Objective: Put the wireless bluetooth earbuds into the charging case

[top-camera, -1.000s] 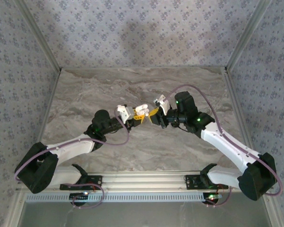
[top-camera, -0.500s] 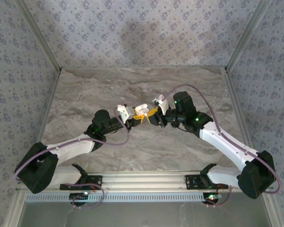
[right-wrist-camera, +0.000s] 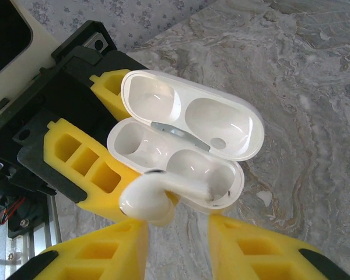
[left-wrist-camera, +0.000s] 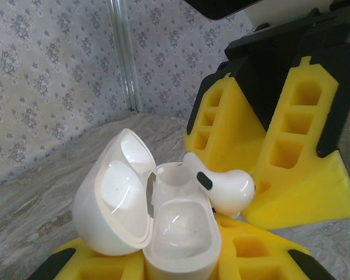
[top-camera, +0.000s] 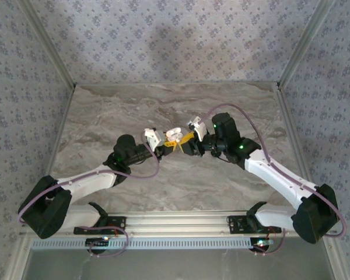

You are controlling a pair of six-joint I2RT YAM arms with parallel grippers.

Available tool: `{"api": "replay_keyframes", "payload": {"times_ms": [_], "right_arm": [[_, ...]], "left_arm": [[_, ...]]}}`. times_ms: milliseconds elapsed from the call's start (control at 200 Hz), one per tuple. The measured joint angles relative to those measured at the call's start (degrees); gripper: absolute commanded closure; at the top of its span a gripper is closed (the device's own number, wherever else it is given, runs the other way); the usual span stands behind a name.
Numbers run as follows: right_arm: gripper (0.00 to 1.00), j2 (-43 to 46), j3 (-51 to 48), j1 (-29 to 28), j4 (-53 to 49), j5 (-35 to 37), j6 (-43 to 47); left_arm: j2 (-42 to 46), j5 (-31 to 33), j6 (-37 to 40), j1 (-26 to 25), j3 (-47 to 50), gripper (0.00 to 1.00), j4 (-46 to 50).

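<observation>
readable text: none was found | charging case (right-wrist-camera: 221, 125): no brand or label could be read | numbers, signs: none

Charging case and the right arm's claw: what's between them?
A white earbud, lying on the open charging case's rim just short of the right gripper, seen in the left wrist view.

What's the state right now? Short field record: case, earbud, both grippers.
case: clamped in left gripper
lid: open, hinged back
earbud: lying tilted on the case rim, stem tip in one well, head hanging outside, not seated
other well: looks empty
right gripper: jaws apart just below the earbud, not clamping it
step status: insertion not yet done
</observation>
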State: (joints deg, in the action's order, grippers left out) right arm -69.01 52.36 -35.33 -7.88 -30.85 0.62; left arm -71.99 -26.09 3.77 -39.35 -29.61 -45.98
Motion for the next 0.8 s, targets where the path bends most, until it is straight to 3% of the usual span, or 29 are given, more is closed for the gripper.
{"api": "replay_keyframes", "payload": {"times_ms": [370,800], "right_arm": [[0.64,-0.96,0.09,-0.22,0.66,1.53,-1.33],[0.72,-2.45,-0.04,-0.22,1.53,3.26,-4.15]], "left_arm": [[0.00,0.66,0.07,0.04,-0.48,0.88,1.62],[0.00,1.03,0.22,0.13,-0.48,0.88,2.91]]}}
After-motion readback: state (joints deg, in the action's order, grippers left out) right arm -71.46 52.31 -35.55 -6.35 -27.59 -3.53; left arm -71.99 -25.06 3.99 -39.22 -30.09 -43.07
